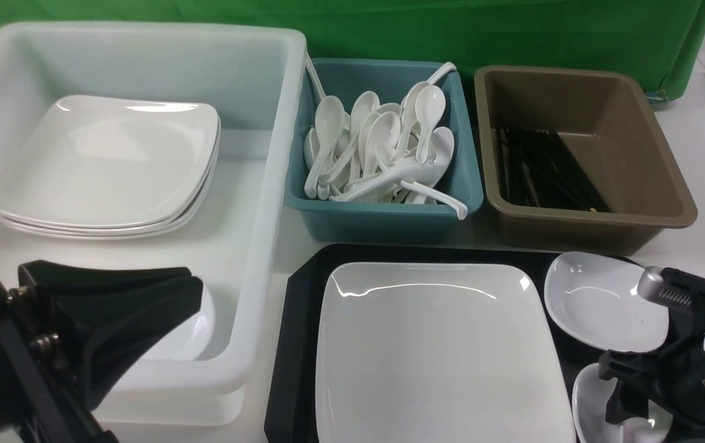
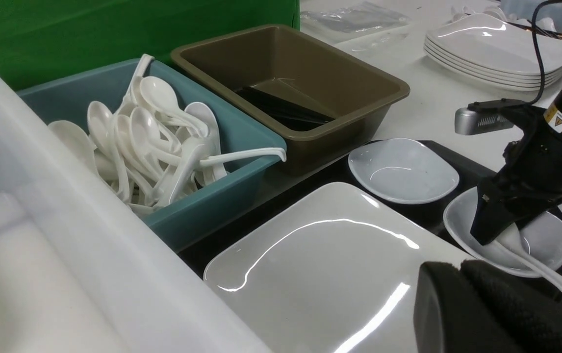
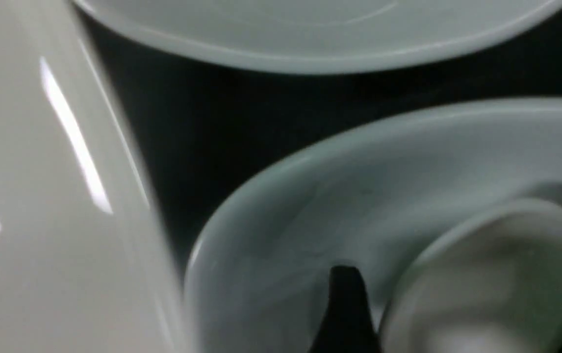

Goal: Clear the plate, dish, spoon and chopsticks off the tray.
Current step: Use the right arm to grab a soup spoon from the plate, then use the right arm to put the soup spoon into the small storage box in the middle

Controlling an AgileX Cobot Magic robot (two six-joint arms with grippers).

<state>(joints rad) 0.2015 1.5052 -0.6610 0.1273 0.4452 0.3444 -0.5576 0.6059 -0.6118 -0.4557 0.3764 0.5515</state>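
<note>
At the tray's (image 1: pixel 297 344) near right corner, about four o'clock from the plate (image 1: pixel 432 351), the right claw (image 2: pixel 488 234) stands tip-down inside the near dish (image 2: pixel 550 235), right on the spoon (image 2: pixel 541 267) lying there. The step in hand looks like the spoon pick. In the right wrist view one finger (image 3: pixel 344 304) sits just beside the rim of the spoon's bowl. This claw is spread, not yet pinching. The next move probably calls for both fingers astride the spoon, a firm squeeze, then a lift toward the teal bin (image 1: pixel 383 215) at twelve o'clock from the plate. The left claw (image 1: pixel 143 307) is pressed together and empty, over the white tub (image 1: pixel 254 184) at nine o'clock. The far dish (image 1: pixel 598 301) waits at two o'clock.
</note>
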